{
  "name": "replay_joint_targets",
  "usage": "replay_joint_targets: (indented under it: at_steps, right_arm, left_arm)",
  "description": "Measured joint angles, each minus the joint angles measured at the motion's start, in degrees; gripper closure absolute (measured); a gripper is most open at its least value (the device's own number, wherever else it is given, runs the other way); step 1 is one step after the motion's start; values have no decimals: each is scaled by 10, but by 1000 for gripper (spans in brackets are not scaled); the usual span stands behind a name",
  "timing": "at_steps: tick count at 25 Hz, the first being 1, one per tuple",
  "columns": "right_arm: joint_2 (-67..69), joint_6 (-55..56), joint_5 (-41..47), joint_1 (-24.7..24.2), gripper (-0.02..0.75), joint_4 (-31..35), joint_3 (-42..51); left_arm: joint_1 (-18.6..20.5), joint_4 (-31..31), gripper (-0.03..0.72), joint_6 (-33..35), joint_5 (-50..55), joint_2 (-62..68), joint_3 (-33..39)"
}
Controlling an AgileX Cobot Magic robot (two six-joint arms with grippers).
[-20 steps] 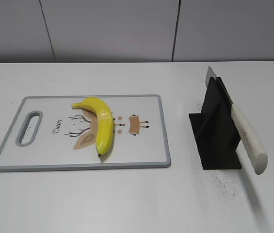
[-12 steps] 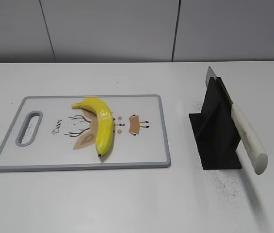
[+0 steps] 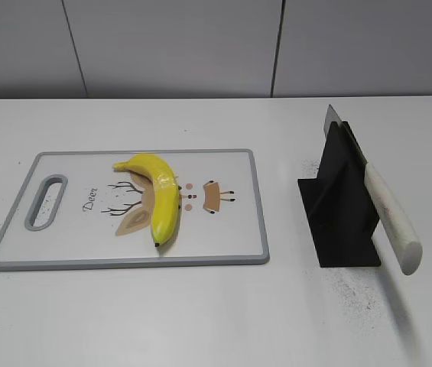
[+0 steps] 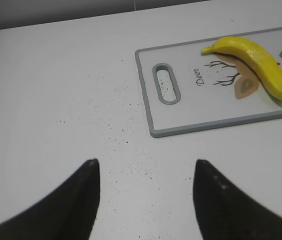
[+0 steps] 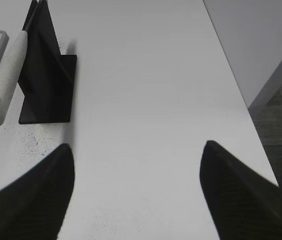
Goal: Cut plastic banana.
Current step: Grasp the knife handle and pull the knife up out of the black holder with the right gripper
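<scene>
The plastic banana (image 3: 160, 193), glossy yellow with dark tips, lies whole on the white cutting board (image 3: 63, 245) with a grey rim and a deer print. It also shows in the left wrist view (image 4: 255, 62) at the upper right. A knife with a white handle (image 3: 390, 215) rests in a black holder (image 3: 342, 210) right of the board; the right wrist view shows the handle (image 5: 7, 77) at upper left. My left gripper (image 4: 145, 170) is open over bare table, left of and nearer than the board. My right gripper (image 5: 137, 152) is open, right of the holder. Neither arm shows in the exterior view.
The board's handle slot (image 4: 165, 82) faces the left gripper. Dark specks lie on the white table (image 4: 56, 90). The table's right edge (image 5: 240, 95) is near the right gripper, with floor beyond. A grey wall (image 3: 200, 46) stands behind.
</scene>
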Motion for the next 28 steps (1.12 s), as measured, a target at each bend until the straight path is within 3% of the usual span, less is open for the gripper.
replay_joint_targets:
  at_steps: [15,28]
  right_arm:
    - [6,0,0,0,146,4,-4]
    - [254,0,10,0,146,10,-118]
  left_arm:
    - [0,0,122,0,0,0,0]
    - [0,-1,122,0,0,0,0]
